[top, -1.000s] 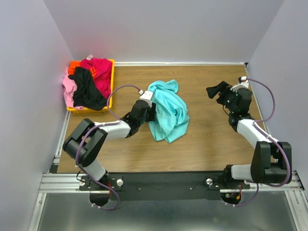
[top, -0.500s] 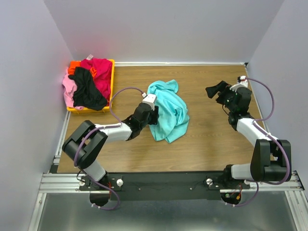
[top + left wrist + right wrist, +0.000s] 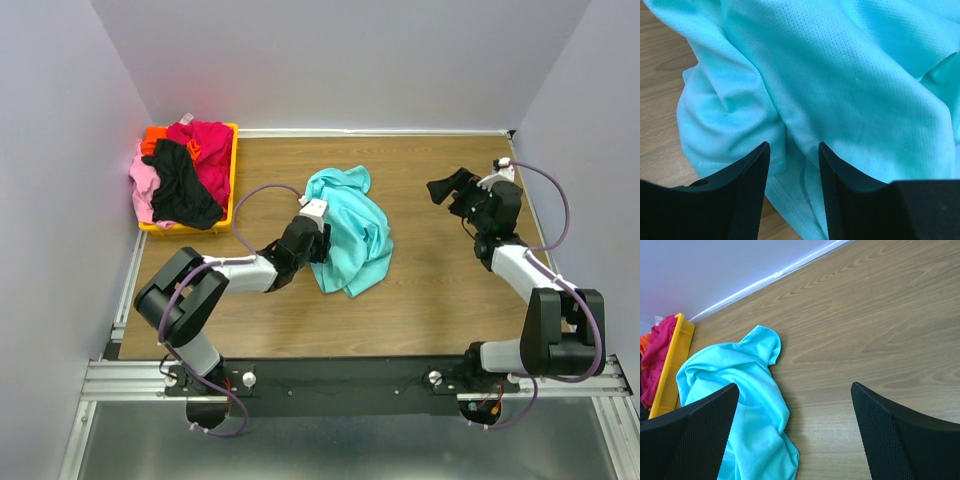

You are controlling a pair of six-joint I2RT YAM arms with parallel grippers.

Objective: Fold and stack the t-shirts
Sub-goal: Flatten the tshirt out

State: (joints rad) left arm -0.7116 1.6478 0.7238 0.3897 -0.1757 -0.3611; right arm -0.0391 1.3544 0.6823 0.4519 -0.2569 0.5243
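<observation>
arms [image 3: 245,272]: black joints, white links | cables [image 3: 262,186]: purple | fingers [image 3: 740,200]: black, textured

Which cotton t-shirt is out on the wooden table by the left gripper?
The crumpled turquoise t-shirt, which the left gripper straddles; the magenta-red, black, pink and orange shirts are heaped in the yellow-orange plastic bin.

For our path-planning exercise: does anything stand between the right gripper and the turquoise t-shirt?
Nothing visible does. Only bare wooden table lies between the open right gripper and the turquoise t-shirt, crumpled mid-table. The left gripper sits at the shirt's other side, fingers astride a fold, not in that path.
</observation>
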